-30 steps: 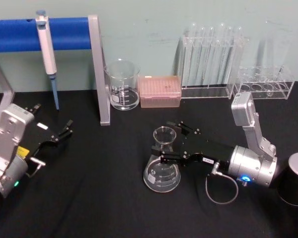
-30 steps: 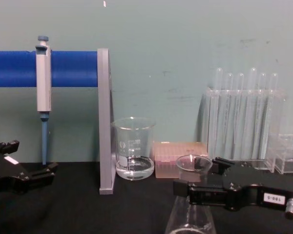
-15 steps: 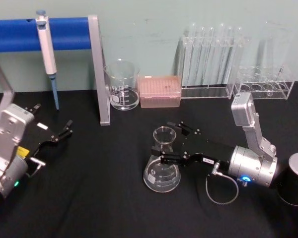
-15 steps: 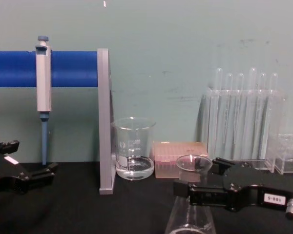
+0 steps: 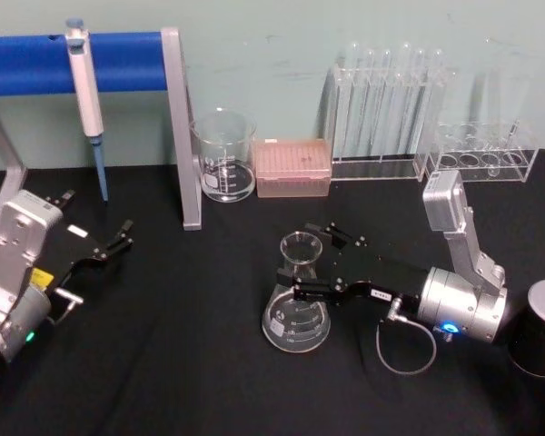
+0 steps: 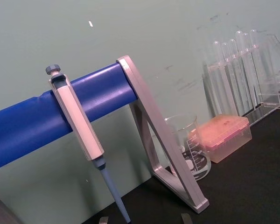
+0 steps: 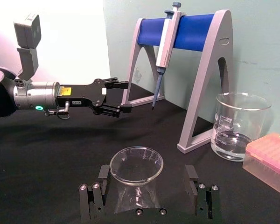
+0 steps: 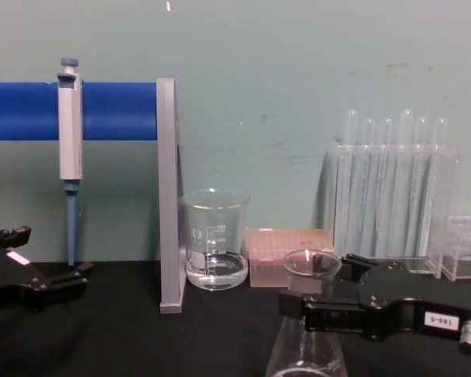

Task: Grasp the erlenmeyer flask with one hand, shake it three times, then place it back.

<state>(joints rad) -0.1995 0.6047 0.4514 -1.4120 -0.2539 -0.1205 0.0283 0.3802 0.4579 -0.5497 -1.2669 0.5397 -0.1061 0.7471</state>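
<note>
Head view: erlenmeyer flask [image 5: 296, 309] stood upright on the black bench [image 5: 182, 363], near the middle, in front of the beaker [image 5: 224, 168] and the pink box [image 5: 293, 168]
Right tool: right tool [image 5: 302, 259] lay level with the flask's neck, one jaw on each side
Right wrist view: jaws stood apart, a gap showing on either side of the neck; open, nothing gripped
Left tool: left tool [image 5: 109, 245] was parked at the bench's left side, open and empty, well apart from the flask
Progress: flask was on the bench and not clamped; judged either just short of the grasp or just after set-down, frames alone did not settle which
Left to do: if the former, close on the neck, lift, three shakes, put back
Flask contents: no liquid made out
Beaker contents: a little clear liquid in the bottom
Test tubes [image 5: 381, 109]: upright in a clear rack at the back, looked empty
Pink box: contents not readable
</note>
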